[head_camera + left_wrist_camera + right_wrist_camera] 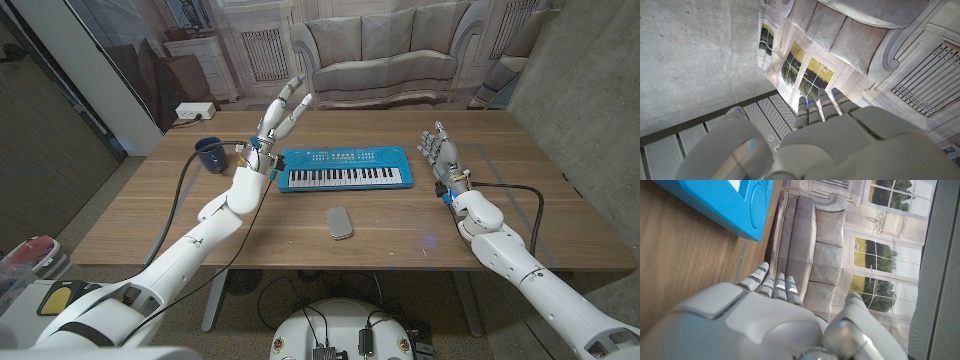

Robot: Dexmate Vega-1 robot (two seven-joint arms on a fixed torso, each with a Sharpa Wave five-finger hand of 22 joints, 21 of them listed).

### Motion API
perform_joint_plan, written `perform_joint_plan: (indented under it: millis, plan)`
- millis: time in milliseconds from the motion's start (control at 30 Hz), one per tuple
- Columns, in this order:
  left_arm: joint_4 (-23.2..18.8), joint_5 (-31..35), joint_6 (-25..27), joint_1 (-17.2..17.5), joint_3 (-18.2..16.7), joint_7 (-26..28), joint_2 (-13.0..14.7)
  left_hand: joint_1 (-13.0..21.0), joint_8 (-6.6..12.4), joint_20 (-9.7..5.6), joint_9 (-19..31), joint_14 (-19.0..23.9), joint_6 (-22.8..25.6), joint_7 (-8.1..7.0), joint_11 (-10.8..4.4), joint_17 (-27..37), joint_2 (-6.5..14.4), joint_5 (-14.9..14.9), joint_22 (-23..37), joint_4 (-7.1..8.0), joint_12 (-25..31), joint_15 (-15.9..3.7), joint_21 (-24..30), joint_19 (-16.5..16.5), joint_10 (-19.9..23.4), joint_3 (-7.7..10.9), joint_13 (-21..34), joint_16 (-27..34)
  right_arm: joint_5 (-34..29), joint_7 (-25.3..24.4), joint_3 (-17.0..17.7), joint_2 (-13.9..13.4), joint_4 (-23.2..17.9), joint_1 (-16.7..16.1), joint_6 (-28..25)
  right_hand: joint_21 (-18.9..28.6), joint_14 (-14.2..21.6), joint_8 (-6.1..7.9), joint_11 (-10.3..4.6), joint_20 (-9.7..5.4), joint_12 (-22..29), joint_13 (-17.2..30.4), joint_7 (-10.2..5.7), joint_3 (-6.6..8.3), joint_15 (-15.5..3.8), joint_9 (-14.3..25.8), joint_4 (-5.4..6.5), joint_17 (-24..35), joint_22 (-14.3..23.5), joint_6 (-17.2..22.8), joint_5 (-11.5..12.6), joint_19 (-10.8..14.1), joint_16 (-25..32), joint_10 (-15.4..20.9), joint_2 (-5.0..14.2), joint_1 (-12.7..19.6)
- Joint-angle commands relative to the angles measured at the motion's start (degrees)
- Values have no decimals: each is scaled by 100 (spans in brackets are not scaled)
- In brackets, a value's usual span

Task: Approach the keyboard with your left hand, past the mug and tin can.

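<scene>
Left hand point(284, 112) raised, fingers spread, beside blue keyboard point(345, 169) — white keys.

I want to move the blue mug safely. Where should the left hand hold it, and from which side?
Probably grip the mug around its round body, coming from above and the keyboard side, where the raised left hand is. I cannot see its handle clearly.

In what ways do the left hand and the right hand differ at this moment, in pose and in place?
The left hand is raised above the table, fingers spread and pointing up, beside the blue keyboard's left end; the right hand sits low, near the keyboard's right end, fingers close together. The left hand is close to the dark mug; the right hand has the keyboard beside it. Both hold nothing.
</scene>
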Motion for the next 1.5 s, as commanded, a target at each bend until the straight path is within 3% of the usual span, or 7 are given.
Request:
perform_joint_plan:
  millis: [33, 500, 1500]
  plan:
    - [-5, 487, 354, -200, 271, 322, 98, 36, -13, -219, 22, 50, 46, 1, -5, 7, 36, 35, 21, -37, -8, -11, 5, -33, 57, 13, 31, -18, -9, -30, 27, -23, -54, -78, 42, -17, 45, 24, -7, -105, 32, 22, -2, -23, 14, 20, -13, 16, 5, 24, 13, 49, 12, 15, 41, 19]
    - [-128, 645, 631, -341, 534, 339, 291, 60, -12, -220, 22, 49, 98, 3, 4, 8, 49, 43, 21, -41, -26, -9, -4, -44, 61, 0, 32, -29, -13, -26, 33, -28, -73, -91, 54, -40, 48, 21, 10, -107, 35, 22, 3, -32, 7, 20, -16, 16, 6, 21, 13, 57, 10, 28, 52, 22]
    - [-358, 1953, 1418, -635, 1190, 1073, 551, 96, -21, -226, 24, 60, 159, -35, -15, 8, 71, 54, 22, -45, -39, -27, -17, -71, 100, -24, 33, -36, -7, -103, 104, -57, -146, -182, 88, -78, 53, 20, 3, -108, 33, 22, 7, -52, 10, 21, -20, 17, 7, 25, 12, 73, 8, 30, 62, 20]
